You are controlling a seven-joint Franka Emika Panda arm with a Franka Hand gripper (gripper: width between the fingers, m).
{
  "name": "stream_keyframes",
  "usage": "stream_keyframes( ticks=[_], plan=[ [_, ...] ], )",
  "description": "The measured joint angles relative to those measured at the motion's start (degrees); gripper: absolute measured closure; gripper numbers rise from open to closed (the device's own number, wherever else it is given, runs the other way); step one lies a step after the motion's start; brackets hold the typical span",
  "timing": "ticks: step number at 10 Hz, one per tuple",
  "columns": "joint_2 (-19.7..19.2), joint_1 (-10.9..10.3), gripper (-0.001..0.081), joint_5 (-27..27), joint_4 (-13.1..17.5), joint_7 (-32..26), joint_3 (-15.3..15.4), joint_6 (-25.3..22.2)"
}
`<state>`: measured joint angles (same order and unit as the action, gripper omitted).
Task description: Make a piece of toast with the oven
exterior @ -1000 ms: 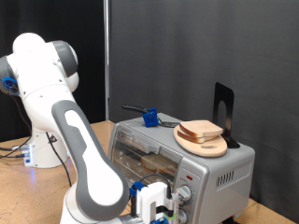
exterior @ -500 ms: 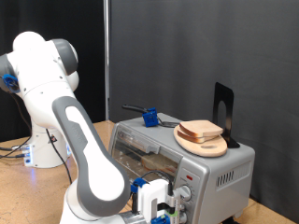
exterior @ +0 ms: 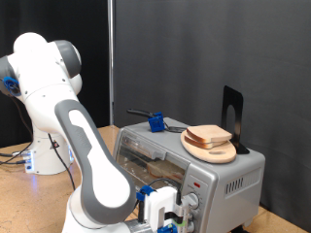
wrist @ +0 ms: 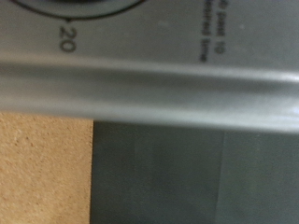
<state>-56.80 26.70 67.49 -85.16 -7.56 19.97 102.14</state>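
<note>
The silver-grey oven (exterior: 225,181) stands at the exterior view's lower right with its glass door (exterior: 154,165) shut. A tan shape (exterior: 158,172) shows behind the glass; I cannot tell whether it is the piece of toast. My gripper (exterior: 167,211) is low in front of the oven, right at the two round knobs (exterior: 191,203). Its fingers are too small to read there. In the wrist view no fingers show, only the oven's grey front panel (wrist: 159,84) very close, with a dial scale marked 20 (wrist: 67,37).
A pile of bread slices (exterior: 208,135) lies on a round wooden plate (exterior: 210,151) on top of the oven. A blue cup-like object with a dark handle (exterior: 154,121) and a black upright stand (exterior: 233,116) also sit there. A wooden tabletop (wrist: 45,168) lies below.
The hand has barely shifted in front of the knobs. The oven, the bread pile and everything else stand as before.
</note>
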Motion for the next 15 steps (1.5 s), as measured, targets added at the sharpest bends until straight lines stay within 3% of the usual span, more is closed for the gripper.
stream_keyframes(
  ticks=[10,12,15],
  plan=[
    [0.1,-1.0,0.0599,-9.6,3.7,25.0,-0.2,-0.8],
    [0.1,-1.0,0.0599,-12.9,4.6,29.8,-0.6,-5.2],
    [0.3,-0.8,0.0604,-12.5,3.8,27.3,-0.5,-5.0]
  ],
)
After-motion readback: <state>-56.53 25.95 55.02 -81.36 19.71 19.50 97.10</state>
